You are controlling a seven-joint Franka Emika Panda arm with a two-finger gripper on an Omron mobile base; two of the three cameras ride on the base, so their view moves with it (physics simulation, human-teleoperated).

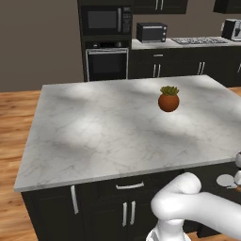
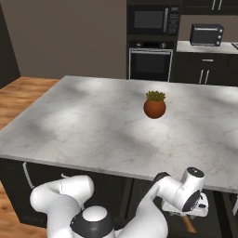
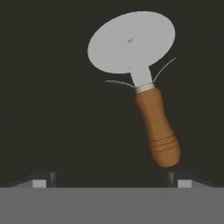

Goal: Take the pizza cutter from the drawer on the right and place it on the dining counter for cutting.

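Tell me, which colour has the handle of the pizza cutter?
Brown wood; the pizza cutter handle shows best in the hand view.

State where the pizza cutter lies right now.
In the hand view, the pizza cutter lies flat on the drawer's dark floor, ahead of the open gripper.

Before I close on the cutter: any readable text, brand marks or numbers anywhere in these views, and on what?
None that can be read.
Pizza cutter: no marking on its wheel or wooden handle.
Microwave: control panel is too small and blurred to read.
Toaster oven: no legible label.
Wall oven: nothing legible.
Potted plant: plain pot, no writing.
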